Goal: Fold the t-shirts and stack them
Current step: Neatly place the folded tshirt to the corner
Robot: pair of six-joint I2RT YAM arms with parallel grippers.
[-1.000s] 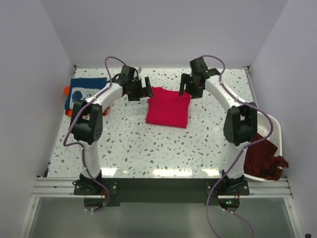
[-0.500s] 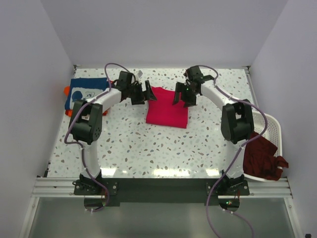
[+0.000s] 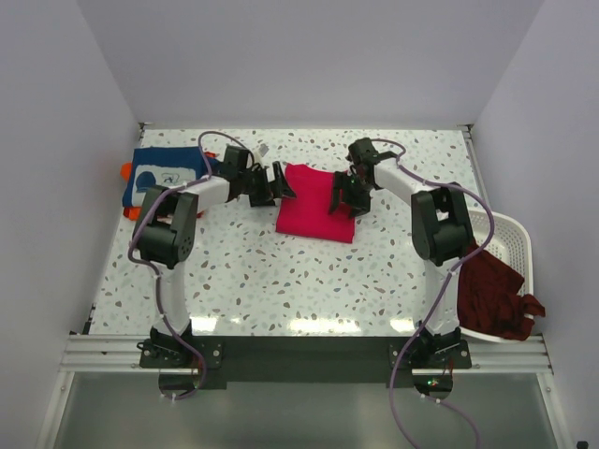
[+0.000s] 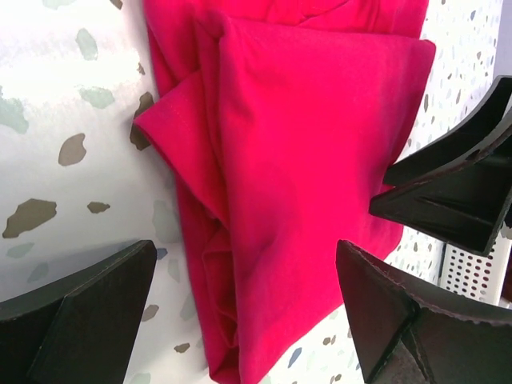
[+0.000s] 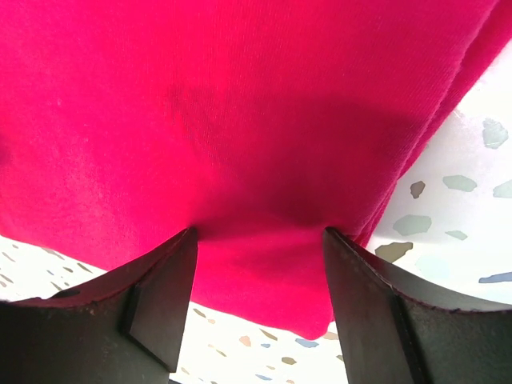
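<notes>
While my left end effector [image 3: 279,183] and right end effector [image 3: 340,203] stand released at the edges of the folded crimson-pink cloth t-shirt [image 3: 314,213], far-centre on the desk [image 3: 281,271], an uneven pinch could spill its layers.

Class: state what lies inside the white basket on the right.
Crumpled dark maroon t-shirts fill the near part of the basket, spilling over its near rim. How many there are, and anything beneath them, is covered.

1. We find no words, numbers or brand marks that can be read in any view.
2. The navy t-shirt [image 3: 168,159] at the far left bears a white print [image 3: 155,177], too small for us to read.
</notes>
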